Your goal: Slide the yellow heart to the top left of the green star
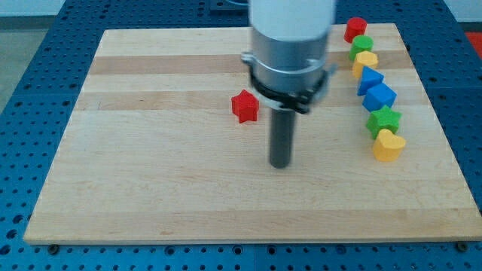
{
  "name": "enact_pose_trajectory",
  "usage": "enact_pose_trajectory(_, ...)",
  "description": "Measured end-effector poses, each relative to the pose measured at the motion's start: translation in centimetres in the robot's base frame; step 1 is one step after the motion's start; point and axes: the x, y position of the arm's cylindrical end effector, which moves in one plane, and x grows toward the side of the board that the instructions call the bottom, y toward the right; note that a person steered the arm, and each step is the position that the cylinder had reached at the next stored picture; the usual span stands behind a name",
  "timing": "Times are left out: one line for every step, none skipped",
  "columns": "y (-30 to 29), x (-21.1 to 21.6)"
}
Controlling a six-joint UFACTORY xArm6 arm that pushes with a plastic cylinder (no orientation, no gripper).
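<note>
The yellow heart (388,145) lies near the view's right edge of the wooden board, touching the green star (383,120) just above it. My tip (280,163) stands on the board's middle, well to the left of both blocks and touching none. A red star (245,106) lies up and to the left of my tip.
A column of blocks runs up the right side above the green star: a blue block (379,96), a blue triangle (368,77), a yellow block (364,62), a green block (360,47) and a red block (355,29). The board (151,173) sits on a blue pegboard.
</note>
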Motion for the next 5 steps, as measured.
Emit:
enact_pose_trajectory(7.4,0.8)
enact_pose_trajectory(14.5,0.9)
enact_pose_trajectory(18.3,0.4)
enact_pose_trajectory(17.9,0.0)
enact_pose_trajectory(15.8,-0.8)
